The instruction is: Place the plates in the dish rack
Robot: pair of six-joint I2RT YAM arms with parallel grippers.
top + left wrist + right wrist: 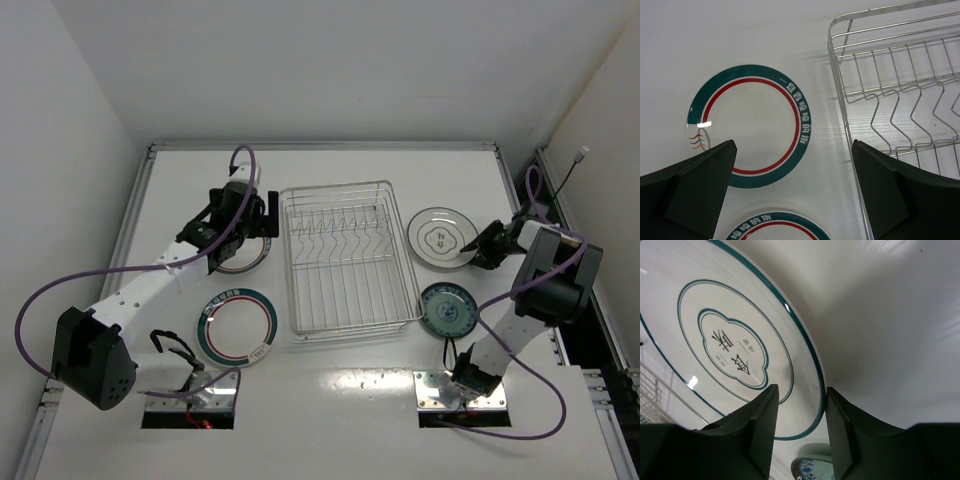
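Note:
The silver wire dish rack [345, 255] stands mid-table with no plates in it; it also shows in the left wrist view [900, 90]. One teal-and-red ringed plate [238, 327] [750, 125] lies flat left of the rack. A second one [243, 262] [775, 227] lies behind it, partly under my left gripper [255, 225] [792, 170], which is wide open and empty. The white plate with a thin dark rim [438, 238] [730, 350] lies right of the rack. My right gripper [478, 245] [801, 405] is partly open, its jaws straddling that plate's rim. The teal-green patterned plate [448, 308] [812, 467] lies nearer.
White walls close in the table on the left, back and right. Purple cables loop from both arms. The left gripper's right finger [905, 195] hangs close to the rack's left wall.

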